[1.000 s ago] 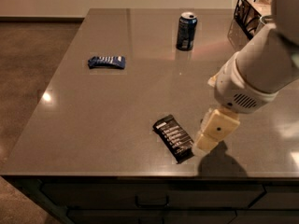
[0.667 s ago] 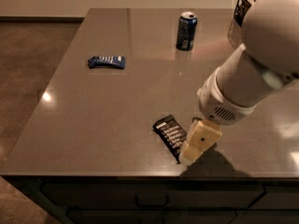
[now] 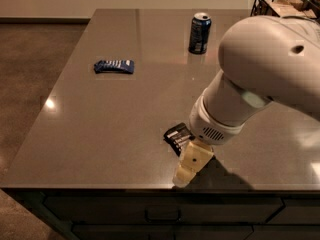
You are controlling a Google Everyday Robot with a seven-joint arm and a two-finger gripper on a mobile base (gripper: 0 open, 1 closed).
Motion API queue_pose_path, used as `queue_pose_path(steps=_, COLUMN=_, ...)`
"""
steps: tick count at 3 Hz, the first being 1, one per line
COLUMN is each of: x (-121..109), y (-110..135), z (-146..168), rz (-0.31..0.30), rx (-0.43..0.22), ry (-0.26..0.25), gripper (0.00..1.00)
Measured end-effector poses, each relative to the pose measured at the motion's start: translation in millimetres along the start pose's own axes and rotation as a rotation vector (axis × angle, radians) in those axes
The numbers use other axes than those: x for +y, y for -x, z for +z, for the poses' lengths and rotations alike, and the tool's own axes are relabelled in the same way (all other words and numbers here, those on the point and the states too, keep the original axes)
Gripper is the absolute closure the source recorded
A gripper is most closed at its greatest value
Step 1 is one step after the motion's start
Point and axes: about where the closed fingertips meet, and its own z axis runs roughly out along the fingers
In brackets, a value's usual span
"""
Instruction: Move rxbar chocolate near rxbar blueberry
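Black wrapper near the front of the surface (image 3: 125, 124): that's the chocolate bar (image 3: 176, 135), lying flat close to the front edge. Only its left end shows, and the rest is tucked under the arm's wrist. The tool (image 3: 187, 168) is right over that hidden end, cream-coloured and angled toward the front, its tip just about at the lip of the surface. Is it gripping the bar or merely above it? Can't tell, the wrist blocks that. The big white arm (image 3: 260, 69) sweeps in from the right and fills that whole side. Well apart, toward the far left, the blueberry bar (image 3: 114, 66) lies flat on its own. A blue can (image 3: 199, 33) stands upright toward the back, and a wire basket (image 3: 264, 6) sits at the back right corner.
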Motion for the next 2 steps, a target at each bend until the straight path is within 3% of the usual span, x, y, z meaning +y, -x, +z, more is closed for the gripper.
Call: queue_pose_path(steps=2, x=-8.0, y=3.0, z=4.6, rz=0.041, rx=0.019, ry=0.017, gripper=0.4)
